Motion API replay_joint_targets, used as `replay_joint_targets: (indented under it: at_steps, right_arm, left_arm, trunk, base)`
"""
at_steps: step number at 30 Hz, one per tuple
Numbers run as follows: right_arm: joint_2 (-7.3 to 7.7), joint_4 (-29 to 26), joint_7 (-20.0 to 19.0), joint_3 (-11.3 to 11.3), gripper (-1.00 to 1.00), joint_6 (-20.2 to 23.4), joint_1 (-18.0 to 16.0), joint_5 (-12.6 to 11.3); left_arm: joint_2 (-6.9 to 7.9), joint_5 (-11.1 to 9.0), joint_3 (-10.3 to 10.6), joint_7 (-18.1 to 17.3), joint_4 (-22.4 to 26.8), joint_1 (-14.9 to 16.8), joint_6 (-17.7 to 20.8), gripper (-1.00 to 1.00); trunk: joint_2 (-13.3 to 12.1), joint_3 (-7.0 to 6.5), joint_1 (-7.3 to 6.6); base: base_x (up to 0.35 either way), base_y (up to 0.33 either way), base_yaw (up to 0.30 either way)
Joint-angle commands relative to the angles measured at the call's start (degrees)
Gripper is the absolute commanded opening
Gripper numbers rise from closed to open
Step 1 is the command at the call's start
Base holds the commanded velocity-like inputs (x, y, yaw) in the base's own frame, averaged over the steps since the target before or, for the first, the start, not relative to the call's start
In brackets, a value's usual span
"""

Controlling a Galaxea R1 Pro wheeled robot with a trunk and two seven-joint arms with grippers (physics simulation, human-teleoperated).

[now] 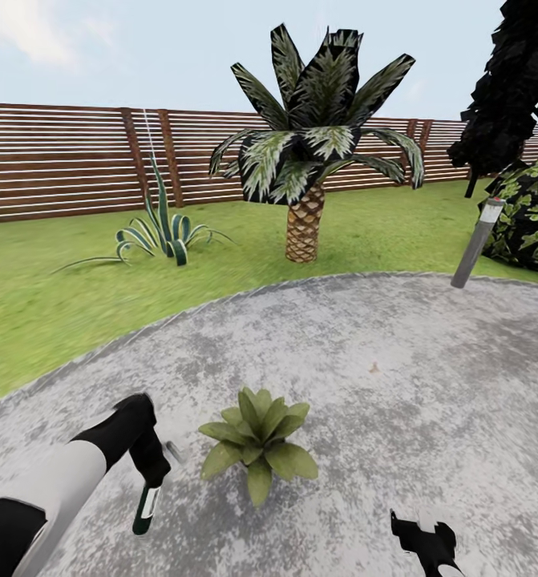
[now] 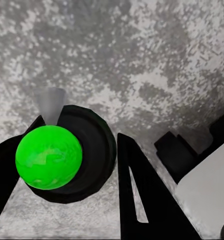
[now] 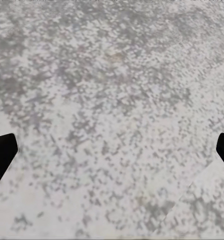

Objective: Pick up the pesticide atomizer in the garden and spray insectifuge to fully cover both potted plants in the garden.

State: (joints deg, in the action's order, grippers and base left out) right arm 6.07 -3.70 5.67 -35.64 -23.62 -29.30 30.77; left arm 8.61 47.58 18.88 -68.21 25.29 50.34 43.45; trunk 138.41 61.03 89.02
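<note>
The pesticide atomizer (image 1: 146,510), a slim dark green bottle with a white band, hangs from my left gripper (image 1: 151,479), which is shut on it just above the grey stone patio (image 1: 397,353). In the left wrist view its bright green round end (image 2: 48,157) sits in a dark body between the black fingers (image 2: 138,192). One potted plant (image 1: 257,442), a low rosette of broad green leaves, stands just right of the bottle; leaves hide its pot. Near the bottom edge my right gripper (image 1: 426,538) is open over bare stone, its fingertips (image 3: 2,152) far apart.
On the lawn behind the patio stand a palm (image 1: 305,168) and a striped spiky agave (image 1: 161,231). A grey lamp post (image 1: 477,242), a leafy bush (image 1: 533,216) and a dark tree (image 1: 513,88) are at the right. The brown slatted fence (image 1: 60,160) closes the back.
</note>
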Motion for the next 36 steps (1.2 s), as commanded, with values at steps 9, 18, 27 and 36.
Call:
replay_joint_targets:
  at_steps: [9,18,27,36]
  right_arm:
    - [0.09,0.4,0.3,-0.2,1.0,-0.2,0.0,0.7]
    - [0.09,0.4,0.4,-0.2,1.0,-0.2,0.0,0.7]
    - [0.42,0.4,0.2,-0.2,1.0,-0.2,1.1,1.0]
    - [0.61,0.4,0.2,-0.2,1.0,-0.2,1.4,1.0]
  left_arm:
    - [-0.24,2.0,0.0,-0.5,-0.4,-0.4,0.7,-1.0]
    - [0.69,2.0,-0.1,-0.6,-0.7,-3.7,-0.2,-1.0]
    - [-0.27,3.0,0.1,-0.6,0.2,-3.3,0.6,-1.0]
    - [-0.19,3.2,0.2,-0.5,0.2,-3.3,0.3,-1.0]
  trunk:
    - [0.0,0.05,0.02]
    - [0.0,0.05,0.02]
    - [0.0,0.05,0.02]
    - [0.0,0.05,0.02]
  base:
    - [0.214,0.054,-0.111]
    - [0.003,0.001,-0.042]
    - [0.069,0.024,0.0]
    - [0.024,0.008,0.0]
